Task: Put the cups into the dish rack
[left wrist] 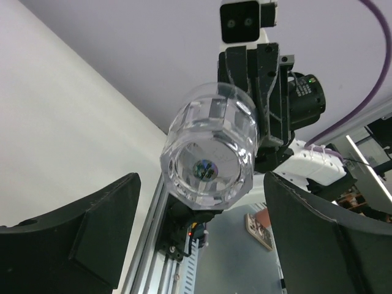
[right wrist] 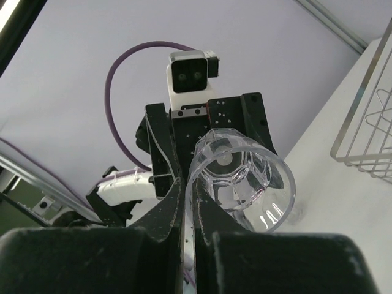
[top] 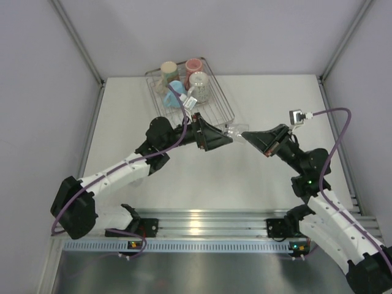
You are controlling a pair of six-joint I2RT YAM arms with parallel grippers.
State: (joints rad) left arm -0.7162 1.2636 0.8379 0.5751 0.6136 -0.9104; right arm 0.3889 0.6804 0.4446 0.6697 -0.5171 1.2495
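1. Top view: the arms meet mid-table with a clear tumbler in the air between the left gripper and the right gripper. It hangs just off the near corner of the dish rack, which holds several cups. Reads as a handover, since the rack lies nearer the left arm.
2. Left wrist: the left fingers are spread wide either side of the tumbler's base, gripping nothing.
3. Right wrist: the right fingers are pinched tight on the tumbler's rim wall, its mouth towards the camera.

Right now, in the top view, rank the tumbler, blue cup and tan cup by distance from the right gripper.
1. Tumbler, held in the right gripper.
2. Blue cup, in the rack, left of middle.
3. Tan cup, rack's far-left corner.
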